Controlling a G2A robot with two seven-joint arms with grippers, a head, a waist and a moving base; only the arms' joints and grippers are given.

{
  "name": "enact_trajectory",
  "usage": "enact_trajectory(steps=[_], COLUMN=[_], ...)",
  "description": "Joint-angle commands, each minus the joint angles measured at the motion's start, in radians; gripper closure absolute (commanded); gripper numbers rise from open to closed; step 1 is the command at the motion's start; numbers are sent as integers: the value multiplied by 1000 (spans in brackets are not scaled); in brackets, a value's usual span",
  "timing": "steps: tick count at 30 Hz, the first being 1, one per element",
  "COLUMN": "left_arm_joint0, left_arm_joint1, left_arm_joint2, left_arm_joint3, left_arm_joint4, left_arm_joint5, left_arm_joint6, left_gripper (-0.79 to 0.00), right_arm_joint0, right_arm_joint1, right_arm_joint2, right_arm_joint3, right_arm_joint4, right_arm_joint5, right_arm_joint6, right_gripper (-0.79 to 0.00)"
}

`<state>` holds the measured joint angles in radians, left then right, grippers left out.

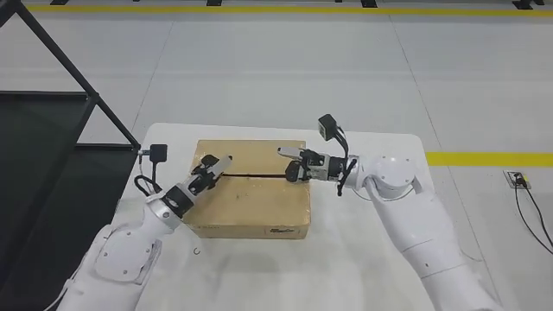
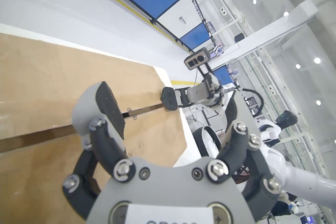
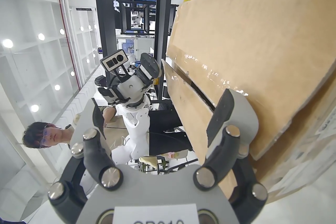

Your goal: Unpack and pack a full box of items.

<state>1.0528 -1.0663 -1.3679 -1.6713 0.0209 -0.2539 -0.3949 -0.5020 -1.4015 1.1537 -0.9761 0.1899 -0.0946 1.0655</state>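
The cardboard box [image 1: 251, 192] sits shut on the white table [image 1: 363, 250], its two top flaps meeting at a dark centre seam [image 1: 259, 175] with glossy clear tape [image 3: 210, 72] along part of it. Being full, it is probably heavy, so it is best left in place. The flaps look stiff but should hinge at their creases, and the free edge at the seam offers the best hold. The tape may be slick. The left gripper [image 1: 212, 171] and right gripper [image 1: 289, 162] hover over opposite ends of the seam, both spread wide and empty.

One cardboard box [image 1: 251, 192]. One white table [image 1: 328, 250]. One black frame [image 1: 54, 62]. Two pincers: left pincer [image 1: 220, 166], right pincer [image 1: 288, 161].
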Motion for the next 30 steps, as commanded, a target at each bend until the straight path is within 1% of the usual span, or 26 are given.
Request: enact_trajectory(steps=[1,4,9,11,12,24,27,30], left_arm_joint0=[14,49,135,170,176,176,189,204], left_arm_joint1=[2,6,15,19,20,20,17,14], left_arm_joint2=[-38,-111,-255,-310,-319,-319,-306,-306], left_arm_joint3=[-13,-35,-50,-53,-54,-54,-49,-37], left_arm_joint4=[-33,-94,-186,-205,-209,-209,-210,-220], left_arm_joint5=[-4,-15,-27,-28,-28,-28,-8,5], left_arm_joint6=[22,49,80,73,72,72,87,102], left_gripper=[-785,-785,-785,-785,-785,-785,-785,-785], right_arm_joint0=[-6,-17,-35,-35,-35,-35,-55,-66], right_arm_joint1=[3,6,13,13,13,13,14,16], right_arm_joint2=[4,8,14,14,14,14,14,16], right_arm_joint3=[0,-2,-19,-19,-19,-19,-39,-47], right_arm_joint4=[4,9,5,5,5,5,13,21], right_arm_joint5=[-7,-21,-62,-62,-62,-62,-55,-55], right_arm_joint6=[-1,-4,-5,-5,-5,-5,-31,-31], right_gripper=[-785,-785,-785,-785,-785,-785,-785,-785])
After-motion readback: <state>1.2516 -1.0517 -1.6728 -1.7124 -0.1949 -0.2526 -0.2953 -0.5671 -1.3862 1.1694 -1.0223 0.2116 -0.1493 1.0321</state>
